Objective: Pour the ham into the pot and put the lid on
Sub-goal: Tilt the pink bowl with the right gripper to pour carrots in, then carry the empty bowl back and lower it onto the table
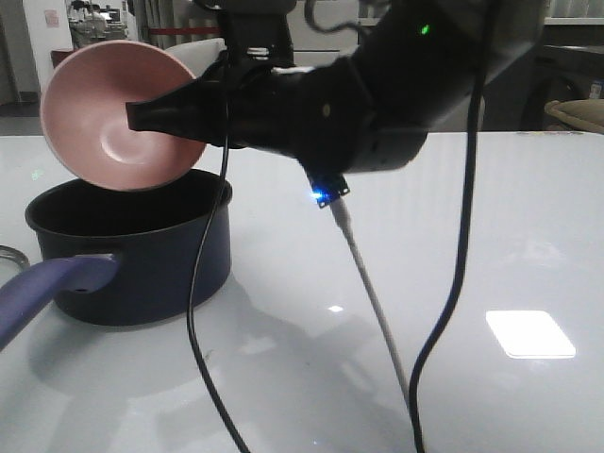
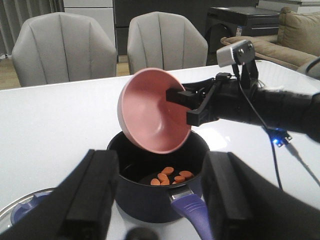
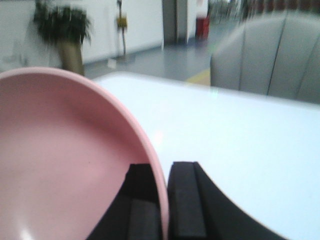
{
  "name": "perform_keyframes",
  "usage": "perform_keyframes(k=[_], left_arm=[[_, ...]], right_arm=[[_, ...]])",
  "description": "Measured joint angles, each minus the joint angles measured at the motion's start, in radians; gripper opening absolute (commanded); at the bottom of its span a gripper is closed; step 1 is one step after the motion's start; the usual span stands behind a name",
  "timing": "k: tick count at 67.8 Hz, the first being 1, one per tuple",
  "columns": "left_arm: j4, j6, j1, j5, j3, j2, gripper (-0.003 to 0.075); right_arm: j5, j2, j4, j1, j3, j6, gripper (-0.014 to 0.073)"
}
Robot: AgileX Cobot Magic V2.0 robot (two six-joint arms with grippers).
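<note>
The dark navy pot (image 1: 142, 264) with a purple-blue handle (image 1: 38, 288) stands at the table's left. Several orange-pink ham chunks (image 2: 170, 176) lie on the bottom of the pot (image 2: 145, 202). My right gripper (image 1: 142, 115) is shut on the rim of the pink bowl (image 1: 94, 104), holding it tipped on its side just above the pot; the bowl (image 2: 150, 110) looks empty. The right wrist view shows the fingers (image 3: 185, 200) clamping the rim (image 3: 60, 165). My left gripper (image 2: 160, 210) is open and empty, near the pot handle. The glass lid (image 2: 25, 210) lies beside the pot.
A black cable (image 1: 203, 311) hangs in front of the pot, a white cable (image 1: 368, 293) and another black cable (image 1: 453, 283) trail across the table's middle. Two grey chairs (image 2: 165, 40) stand behind the table's far edge.
</note>
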Motion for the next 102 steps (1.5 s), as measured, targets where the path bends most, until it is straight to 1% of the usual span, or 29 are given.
perform_keyframes(k=[4,7,10,11,15,16,17,18,19,20,21,22,23,32,33,34,35,36,37,38,39,46,52,60,66,102], left_arm=[[0.0,0.0,0.0,0.0,0.0,0.0,0.0403],[0.0,0.0,0.0,0.0,0.0,0.0,0.0403],[0.0,0.0,0.0,0.0,0.0,0.0,0.0403],[0.0,0.0,0.0,0.0,0.0,0.0,0.0403],[0.0,0.0,0.0,0.0,0.0,0.0,0.0403],[0.0,0.0,0.0,0.0,0.0,0.0,0.0403],[0.0,0.0,0.0,0.0,0.0,0.0,0.0403],[0.0,0.0,0.0,0.0,0.0,0.0,0.0403],[0.0,0.0,0.0,0.0,0.0,0.0,0.0403],[0.0,0.0,0.0,0.0,0.0,0.0,0.0403],[0.0,0.0,0.0,0.0,0.0,0.0,0.0403],[0.0,0.0,0.0,0.0,0.0,0.0,0.0403],[0.0,0.0,0.0,0.0,0.0,0.0,0.0403],[0.0,0.0,0.0,0.0,0.0,0.0,0.0403],[0.0,0.0,0.0,0.0,0.0,0.0,0.0403],[0.0,0.0,0.0,0.0,0.0,0.0,0.0403],[0.0,0.0,0.0,0.0,0.0,0.0,0.0403],[0.0,0.0,0.0,0.0,0.0,0.0,0.0403],[0.0,0.0,0.0,0.0,0.0,0.0,0.0403],[0.0,0.0,0.0,0.0,0.0,0.0,0.0403],[0.0,0.0,0.0,0.0,0.0,0.0,0.0403],[0.0,0.0,0.0,0.0,0.0,0.0,0.0403],[0.0,0.0,0.0,0.0,0.0,0.0,0.0403],[0.0,0.0,0.0,0.0,0.0,0.0,0.0403],[0.0,0.0,0.0,0.0,0.0,0.0,0.0403],[0.0,0.0,0.0,0.0,0.0,0.0,0.0403]], right_arm=[[0.156,-0.05,0.0,0.0,0.0,0.01,0.0129],[0.23,-0.087,0.0,-0.002,0.0,0.014,0.0129],[0.342,-0.129,0.0,-0.006,0.0,0.016,0.0129],[0.342,-0.135,0.0,-0.008,0.0,0.016,0.0129],[0.446,-0.177,0.0,-0.019,0.0,0.016,0.0129],[0.497,-0.201,0.0,-0.028,0.0,0.016,0.0129],[0.497,-0.206,0.0,-0.031,0.0,0.016,0.0129],[0.548,-0.223,0.0,-0.04,0.0,0.016,0.0129],[0.548,-0.223,0.0,-0.04,0.0,0.016,0.0129],[0.597,-0.251,0.0,-0.057,0.0,0.016,0.0129],[0.597,-0.251,0.0,-0.057,0.0,0.016,0.0129],[0.657,-0.273,0.0,-0.072,0.0,0.016,0.0129],[0.657,-0.278,0.0,-0.077,0.0,0.016,0.0129],[0.869,-0.353,0.0,-0.169,0.0,0.016,0.0129],[0.915,-0.366,-0.002,-0.187,0.0,0.016,0.0129],[0.915,-0.369,-0.002,-0.193,0.0,0.016,0.0129],[0.96,-0.377,-0.002,-0.211,0.0,0.016,0.0129],[0.96,-0.377,-0.002,-0.211,0.0,0.016,0.0129],[1.004,-0.388,-0.002,-0.241,0.0,0.016,0.0129],[1.004,-0.388,-0.002,-0.241,0.0,0.016,0.0129],[1.047,-0.392,-0.004,-0.259,0.0,0.016,0.0129],[1.181,-0.4,-0.008,-0.341,0.0,0.016,0.0129],[1.284,-0.4,-0.008,-0.389,0.0,0.016,0.0129],[1.365,-0.392,-0.012,-0.429,0.0,0.016,0.0129],[1.39,-0.372,-0.016,-0.443,0.0,0.016,0.0129],[1.393,-0.21,-0.016,-0.449,0.002,0.016,0.0135]])
